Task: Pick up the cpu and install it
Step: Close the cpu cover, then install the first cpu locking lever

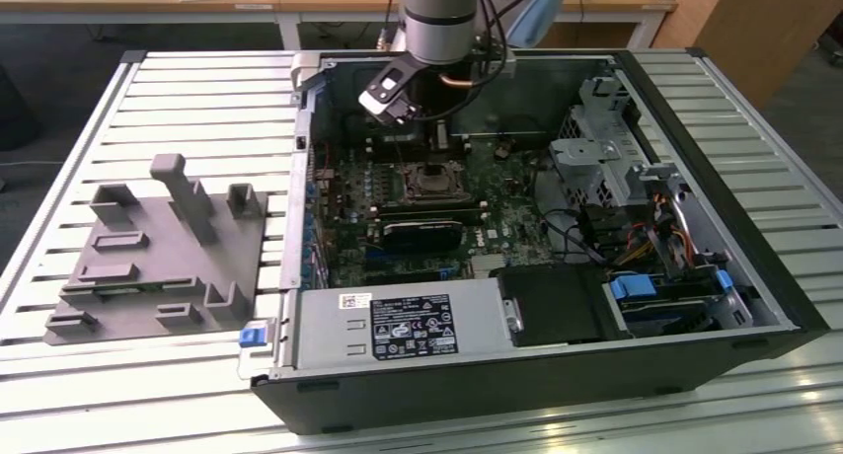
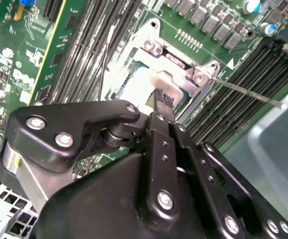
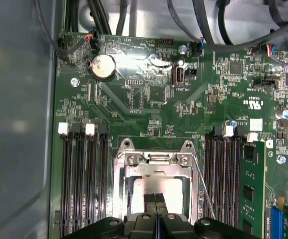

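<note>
In both wrist views a silvery-grey square, the cpu, lies flat inside the metal-framed socket on the green motherboard. My gripper hangs just above the cpu's top, its two black fingertips pressed together with nothing seen between them. Whether the tips touch the chip I cannot tell. In the exterior view the gripper stands over the socket inside the open computer case. The socket's thin lever wire sticks out to one side.
Memory slots flank the socket on both sides. A long black card lies just in front of the socket. A grey plastic tray sits at the exterior view's left of the case. Drive cages and cables crowd the exterior view's right.
</note>
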Action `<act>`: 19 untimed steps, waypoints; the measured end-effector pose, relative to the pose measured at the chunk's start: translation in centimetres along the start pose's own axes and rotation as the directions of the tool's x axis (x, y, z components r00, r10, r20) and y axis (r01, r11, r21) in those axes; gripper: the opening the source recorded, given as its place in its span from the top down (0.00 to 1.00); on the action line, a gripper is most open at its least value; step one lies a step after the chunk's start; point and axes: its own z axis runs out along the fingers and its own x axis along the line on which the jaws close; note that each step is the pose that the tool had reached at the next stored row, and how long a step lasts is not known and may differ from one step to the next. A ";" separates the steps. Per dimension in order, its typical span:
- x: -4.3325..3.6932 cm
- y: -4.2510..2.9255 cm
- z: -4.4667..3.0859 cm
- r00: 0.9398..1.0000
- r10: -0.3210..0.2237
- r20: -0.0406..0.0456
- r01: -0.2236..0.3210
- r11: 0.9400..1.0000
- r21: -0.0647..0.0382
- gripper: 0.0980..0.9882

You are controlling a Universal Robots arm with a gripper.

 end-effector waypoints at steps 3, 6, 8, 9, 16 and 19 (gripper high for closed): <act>-0.01 0.20 0.02 1.000 0.000 0.000 0.000 1.000 0.000 0.99; 0.00 0.23 0.02 1.000 0.000 0.000 0.000 1.000 0.000 0.99; 0.00 0.24 0.01 1.000 0.000 0.000 0.000 1.000 0.000 0.99; 0.00 0.24 -0.02 1.000 0.000 0.000 0.000 1.000 0.000 0.99; -0.04 0.24 -0.35 1.000 0.000 0.000 0.000 1.000 0.000 0.99; -0.04 0.25 -0.41 1.000 0.000 0.000 0.000 1.000 0.000 0.99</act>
